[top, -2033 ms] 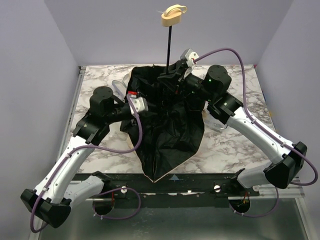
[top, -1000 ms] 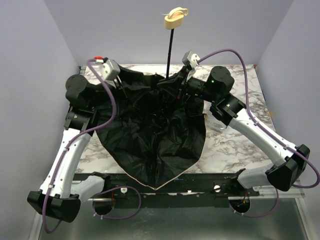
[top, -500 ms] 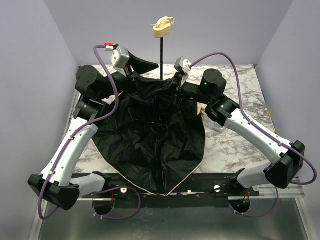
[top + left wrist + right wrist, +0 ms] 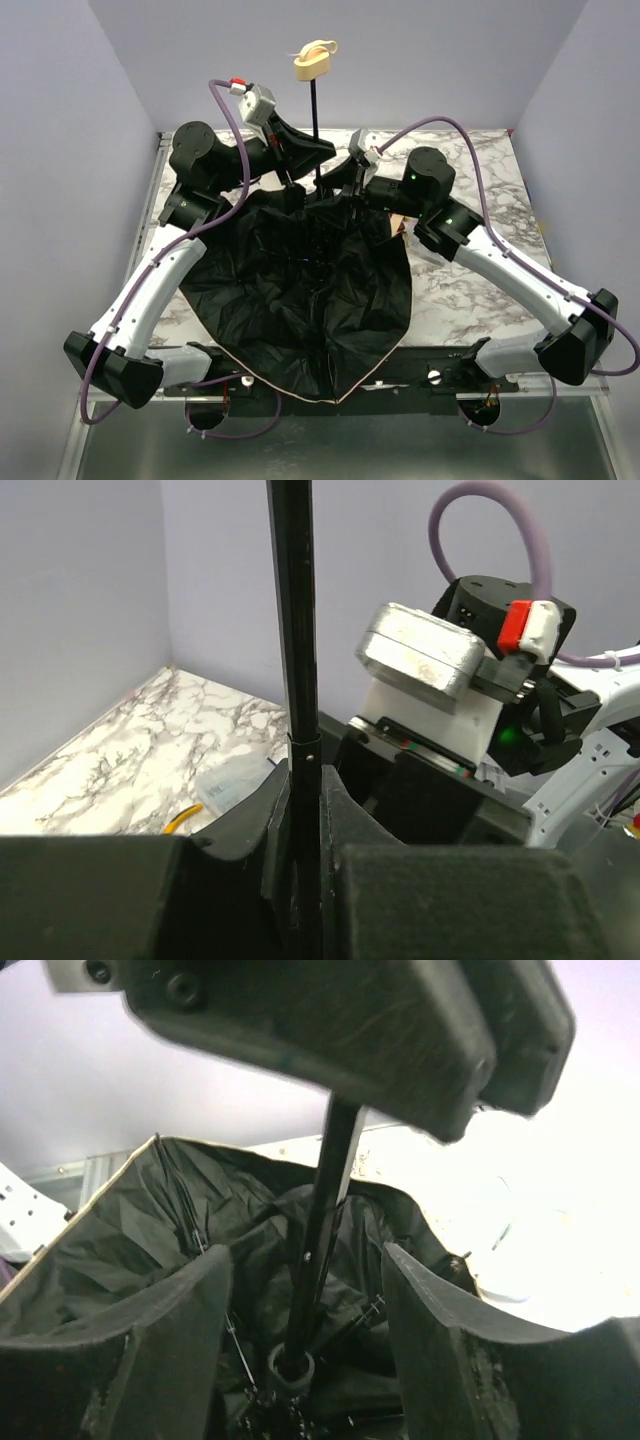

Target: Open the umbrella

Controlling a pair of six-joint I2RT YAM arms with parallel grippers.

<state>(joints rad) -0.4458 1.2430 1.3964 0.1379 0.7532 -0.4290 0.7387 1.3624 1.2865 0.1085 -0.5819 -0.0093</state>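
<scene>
The umbrella lies with its black lining spread face-up over the marble table, a peach-tan edge showing at the front. Its thin black shaft stands upright and ends in the tan oval handle. My left gripper is shut on the shaft, both pads pressed against it. Just below, my right gripper stands open around the shaft without touching it. Its fingers flank the runner ring.
Yellow-handled pliers and a clear plastic pouch lie on the marble table right of the canopy. Lavender walls enclose the back and sides. The right arm's silver wrist camera sits close to my left gripper.
My left gripper rose to the shaft and shut on it. My right gripper let go of the shaft and now stands open. The handle drifted left.
</scene>
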